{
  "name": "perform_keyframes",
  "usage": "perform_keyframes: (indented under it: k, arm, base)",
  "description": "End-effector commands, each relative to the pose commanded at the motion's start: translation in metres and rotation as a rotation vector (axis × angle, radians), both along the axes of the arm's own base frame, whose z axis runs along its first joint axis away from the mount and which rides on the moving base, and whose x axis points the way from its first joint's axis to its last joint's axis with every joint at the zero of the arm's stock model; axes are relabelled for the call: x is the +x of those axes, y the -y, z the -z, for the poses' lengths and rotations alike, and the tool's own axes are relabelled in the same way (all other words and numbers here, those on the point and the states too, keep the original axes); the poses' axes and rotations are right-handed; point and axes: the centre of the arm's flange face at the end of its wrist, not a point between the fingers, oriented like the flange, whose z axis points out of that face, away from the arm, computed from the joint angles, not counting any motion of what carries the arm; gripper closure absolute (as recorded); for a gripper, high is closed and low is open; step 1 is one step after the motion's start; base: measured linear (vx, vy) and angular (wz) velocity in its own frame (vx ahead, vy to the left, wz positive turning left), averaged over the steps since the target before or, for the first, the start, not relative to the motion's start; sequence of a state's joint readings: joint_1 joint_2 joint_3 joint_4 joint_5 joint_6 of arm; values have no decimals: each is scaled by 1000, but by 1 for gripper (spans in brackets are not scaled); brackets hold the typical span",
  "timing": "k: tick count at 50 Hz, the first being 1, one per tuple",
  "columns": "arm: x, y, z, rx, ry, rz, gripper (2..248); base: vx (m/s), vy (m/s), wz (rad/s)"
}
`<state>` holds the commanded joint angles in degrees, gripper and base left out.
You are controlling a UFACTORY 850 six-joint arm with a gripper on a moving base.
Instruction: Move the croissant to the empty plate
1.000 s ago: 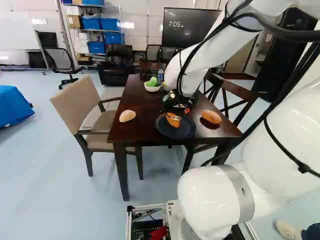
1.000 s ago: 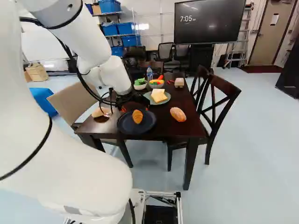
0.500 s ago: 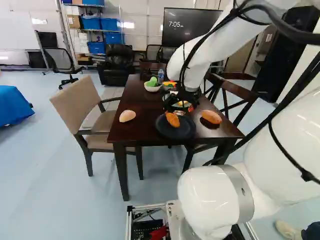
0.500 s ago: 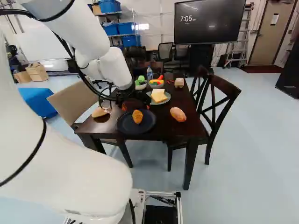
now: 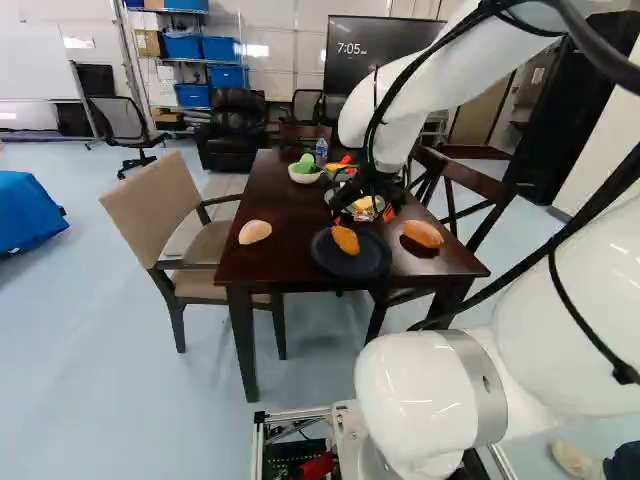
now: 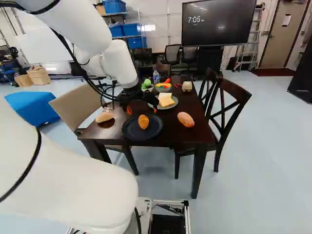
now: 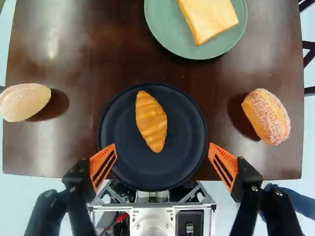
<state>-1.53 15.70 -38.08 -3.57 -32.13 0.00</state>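
In the right base view my gripper (image 6: 142, 109) hangs above the table, beyond the croissant (image 6: 143, 122). The orange-brown croissant lies on a dark round plate (image 6: 129, 132) near the table's front edge. From the wrist, the gripper (image 7: 163, 146) stands open, its orange pads wide apart with nothing held. The croissant (image 7: 151, 121) rests around the middle of the dark plate (image 7: 182, 167), mostly ahead of the fingertips and between their lines. A green plate (image 7: 162, 29), farther ahead, bears a slice of bread (image 7: 209, 18).
A pale roll (image 7: 24, 102) and a sugared roll (image 7: 267, 117) lie on the table (image 7: 74, 142), on opposite sides of the dark plate. Two bowls (image 5: 305, 176) (image 6: 163, 88) and a bottle (image 5: 321, 151) stand farther back. Chairs (image 5: 165, 215) (image 6: 231, 105) flank the table.
The gripper has risen and drawn away from the croissant, its fingers still open. The croissant stays on the dark plate. The base has not moved.
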Motion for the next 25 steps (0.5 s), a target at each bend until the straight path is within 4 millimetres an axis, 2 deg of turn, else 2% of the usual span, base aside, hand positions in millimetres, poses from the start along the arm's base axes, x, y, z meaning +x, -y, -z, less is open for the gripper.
perform_keyframes:
  k: [21,25]
  arm:
    - [-6,7,-25,-2,-2,23,3]
    - [-6,7,-25,-2,-2,24,3]
  base:
    - [0,0,0]
    - [0,0,0]
